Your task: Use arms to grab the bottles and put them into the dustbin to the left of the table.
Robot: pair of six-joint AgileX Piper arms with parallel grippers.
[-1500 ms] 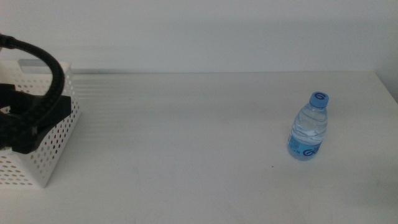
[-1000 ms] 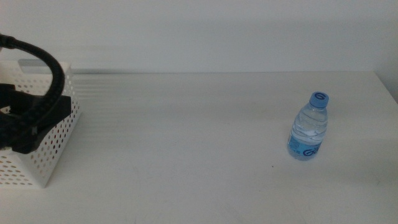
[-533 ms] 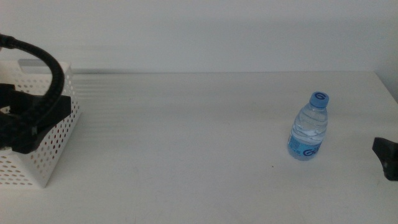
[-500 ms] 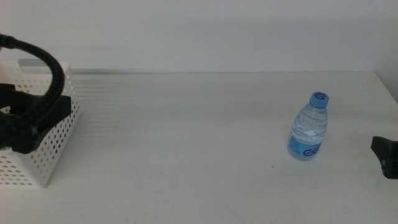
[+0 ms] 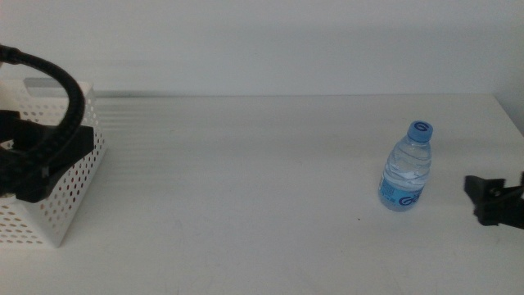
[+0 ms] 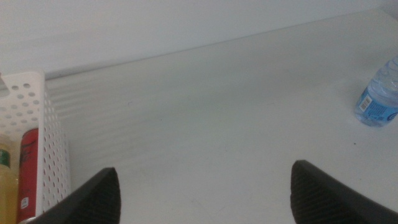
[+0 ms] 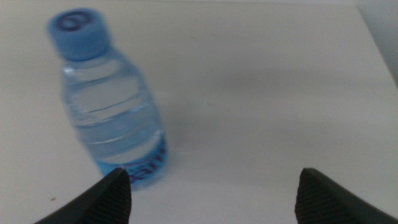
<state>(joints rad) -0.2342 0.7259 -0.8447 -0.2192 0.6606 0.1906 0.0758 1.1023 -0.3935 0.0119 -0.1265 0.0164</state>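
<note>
A small water bottle [image 5: 406,168] with a blue cap and blue label stands upright on the right part of the white table [image 5: 262,188]. It also shows in the right wrist view [image 7: 112,102] and the left wrist view [image 6: 379,96]. My right gripper [image 5: 491,199] is at the right edge, just right of the bottle, apart from it; its jaws stand open and empty [image 7: 211,193]. My left arm [image 5: 37,152] hangs over the white perforated dustbin [image 5: 70,197] at the far left, jaws open [image 6: 202,193]. A red can [image 6: 28,165] and a yellow bottle [image 6: 5,183] lie inside the dustbin.
A pale wall runs behind the table's far edge. The table's right edge lies just beyond the right gripper.
My right gripper has come into the middle view from the right edge and moved left toward the water bottle. The left arm and the bottle have not moved.
</note>
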